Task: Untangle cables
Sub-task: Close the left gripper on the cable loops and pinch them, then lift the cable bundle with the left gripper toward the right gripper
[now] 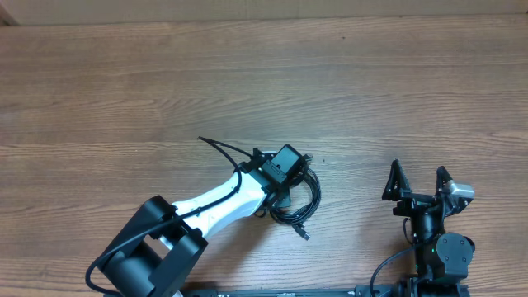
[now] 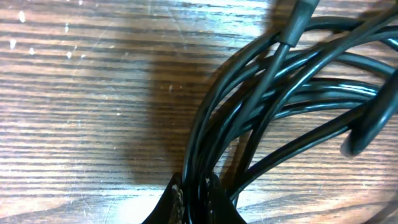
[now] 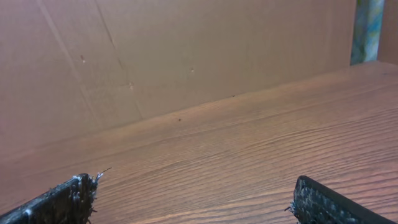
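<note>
Overhead: left pincer (image 1: 285,177) is down on the black cables (image 1: 315,196). The coil is bunched right under it and just to its right. Right pincer (image 1: 419,176) sits well apart from the coil over the wooden table (image 1: 124,82), fingers spread, holding nothing.

Left wrist: fingertips (image 2: 176,200) are clenched on several cable strands (image 2: 298,93), which fan out ahead.

Right wrist: right pincer (image 3: 193,186) is released. Table ahead of it, cardboard wall (image 3: 186,50) beyond.
</note>
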{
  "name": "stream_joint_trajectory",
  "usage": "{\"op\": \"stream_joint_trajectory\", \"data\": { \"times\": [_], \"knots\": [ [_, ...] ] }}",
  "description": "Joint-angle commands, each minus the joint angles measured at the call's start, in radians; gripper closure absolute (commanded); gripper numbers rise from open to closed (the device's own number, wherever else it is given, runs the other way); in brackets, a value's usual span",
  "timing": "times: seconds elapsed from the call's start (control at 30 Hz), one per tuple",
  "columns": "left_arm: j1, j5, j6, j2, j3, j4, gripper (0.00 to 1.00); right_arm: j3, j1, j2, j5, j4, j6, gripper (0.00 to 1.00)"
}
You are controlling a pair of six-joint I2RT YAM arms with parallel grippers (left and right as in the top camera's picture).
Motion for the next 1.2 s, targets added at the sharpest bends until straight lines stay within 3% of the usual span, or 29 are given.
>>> {"op": "stream_joint_trajectory", "data": {
  "times": [0.0, 0.1, 0.33, 0.77, 1.17],
  "knots": [
    [-0.006, 0.089, 0.11, 0.043, 0.015, -0.001, 0.96, -0.01, -0.002, -0.01, -0.002, 0.006, -0.005, 0.0],
    [-0.005, 0.146, 0.172, -0.018, 0.072, -0.031, 0.96, -0.01, -0.002, -0.01, -0.002, 0.006, -0.005, 0.0],
    [-0.005, 0.129, 0.244, -0.177, 0.176, -0.106, 0.96, -0.01, -0.002, -0.01, -0.002, 0.006, -0.005, 0.0],
    [-0.005, 0.105, 0.437, -0.425, 0.181, -0.09, 0.96, -0.01, -0.002, -0.01, -0.002, 0.005, -0.005, 0.0],
    [-0.005, 0.112, 0.472, -0.58, 0.181, -0.07, 0.96, -0.01, -0.002, -0.01, -0.002, 0.006, -0.005, 0.0]
  ]
}}
